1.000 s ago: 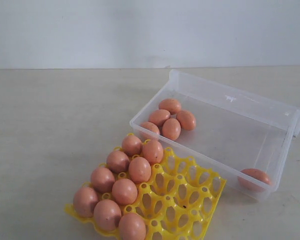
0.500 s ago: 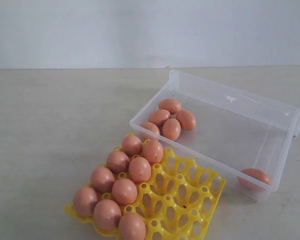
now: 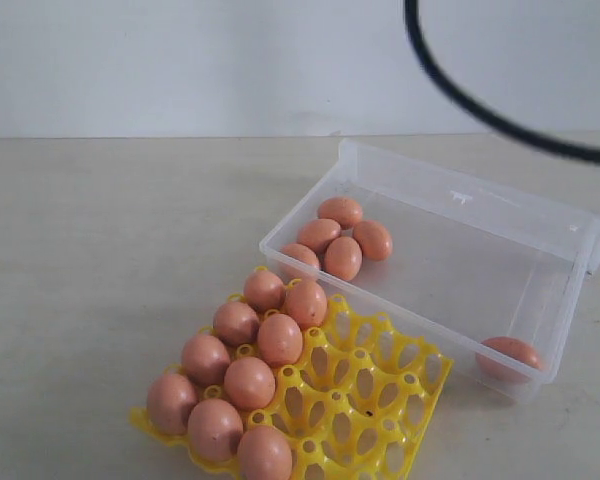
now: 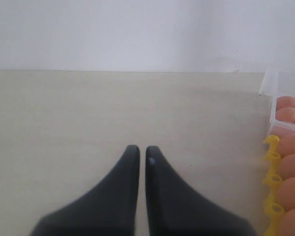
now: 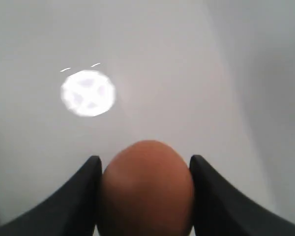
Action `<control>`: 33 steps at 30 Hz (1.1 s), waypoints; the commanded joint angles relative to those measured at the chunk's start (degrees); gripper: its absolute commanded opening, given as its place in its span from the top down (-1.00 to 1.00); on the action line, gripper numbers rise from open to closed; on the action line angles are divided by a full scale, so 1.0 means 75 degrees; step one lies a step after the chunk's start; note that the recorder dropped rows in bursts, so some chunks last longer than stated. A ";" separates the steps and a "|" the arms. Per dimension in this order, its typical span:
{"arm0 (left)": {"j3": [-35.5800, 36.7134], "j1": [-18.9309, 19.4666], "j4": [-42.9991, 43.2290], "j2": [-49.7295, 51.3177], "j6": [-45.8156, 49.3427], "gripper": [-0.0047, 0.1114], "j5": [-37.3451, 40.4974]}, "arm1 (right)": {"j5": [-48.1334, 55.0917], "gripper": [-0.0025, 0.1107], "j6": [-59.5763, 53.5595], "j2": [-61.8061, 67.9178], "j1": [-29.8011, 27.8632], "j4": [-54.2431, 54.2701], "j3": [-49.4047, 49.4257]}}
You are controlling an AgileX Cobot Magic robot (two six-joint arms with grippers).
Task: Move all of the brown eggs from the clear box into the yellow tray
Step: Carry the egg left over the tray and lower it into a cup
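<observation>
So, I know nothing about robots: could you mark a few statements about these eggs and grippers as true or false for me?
1. The right gripper has a brown egg between its fingers. True.
2. The left gripper carries an egg too. False: its jaws are shut on nothing, over the bare table.
3. Every cup of the yellow tray is filled. False: nine eggs sit along its left side, and the other cups are empty.
4. The clear box has eggs in it. True: five eggs are clustered at its left end, and one egg lies alone in its near right corner.
</observation>
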 commanded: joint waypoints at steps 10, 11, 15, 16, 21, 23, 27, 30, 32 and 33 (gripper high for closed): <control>0.0031 -0.0041 0.0022 -0.0022 -0.0002 0.85 -0.0027 | 0.2921 0.96 0.2972 0.0101 0.0025 -0.4285 -0.0023; 0.0031 -0.0041 0.0022 -0.0022 -0.0002 0.85 -0.0027 | 0.3005 0.96 0.2972 0.0101 0.0025 -0.4285 0.0014; 0.0031 -0.0041 0.0022 -0.0022 -0.0002 0.85 -0.0027 | 0.2992 0.96 0.2612 0.0088 0.0061 -0.3767 0.0733; 0.0031 -0.0041 0.0022 -0.0022 -0.0002 0.85 -0.0027 | 0.3080 0.96 0.2217 0.0088 0.0115 -0.3476 0.1069; 0.0031 -0.0041 0.0022 -0.0022 -0.0002 0.85 -0.0027 | 0.2433 0.96 -0.1335 0.0088 0.0407 0.0587 0.3114; 0.0031 -0.0041 0.0022 -0.0022 -0.0002 0.85 -0.0044 | 0.1483 0.96 -0.2846 0.0105 0.0404 0.2585 0.3881; 0.0031 -0.0041 0.0022 -0.0022 -0.0002 0.85 -0.0044 | 0.0584 0.96 -0.4092 0.0370 0.0404 0.5269 0.4930; 0.0031 -0.0041 0.0022 -0.0022 -0.0002 0.85 -0.0044 | 0.0637 0.96 -0.4138 0.0864 0.0404 0.5233 0.5214; 0.0031 -0.0041 0.0022 -0.0022 -0.0002 0.85 -0.0044 | 0.0651 0.96 -0.3858 0.1269 0.0404 0.4486 0.5227; 0.0031 -0.0041 0.0022 -0.0022 -0.0002 0.85 -0.0044 | 0.0551 0.96 -0.3768 0.1430 0.0404 0.4191 0.5227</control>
